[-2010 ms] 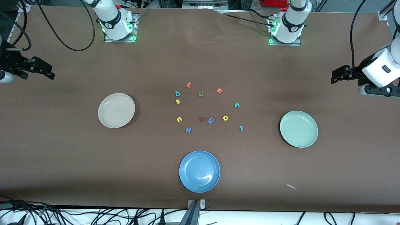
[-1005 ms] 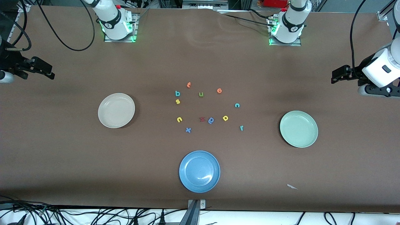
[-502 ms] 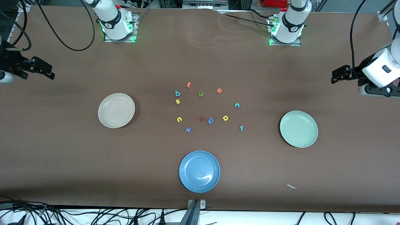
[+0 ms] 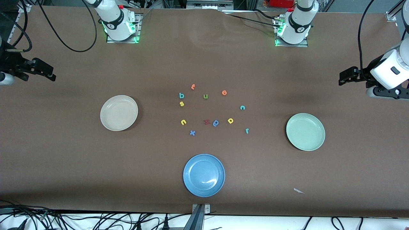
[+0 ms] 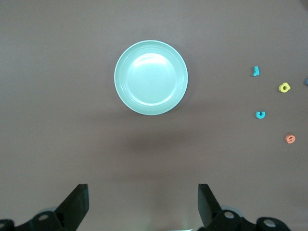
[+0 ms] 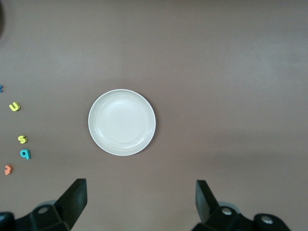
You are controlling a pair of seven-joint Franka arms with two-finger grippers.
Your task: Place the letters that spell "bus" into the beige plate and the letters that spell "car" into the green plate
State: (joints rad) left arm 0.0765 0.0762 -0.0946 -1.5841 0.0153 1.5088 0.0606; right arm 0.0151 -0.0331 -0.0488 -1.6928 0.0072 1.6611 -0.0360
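Both end effectors wide open, holding nothing: left end effector waits over the desk's left-arm end, right end effector over the right-arm end. All "bus" letters & "car" letters lie mid-desk w/ other letters, btwn beige plate and green plate.

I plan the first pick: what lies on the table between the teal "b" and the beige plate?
Nothing: in the front view the brown table is bare between the teal "b" and the beige plate. The yellow "s" lies just nearer the camera than the "b".
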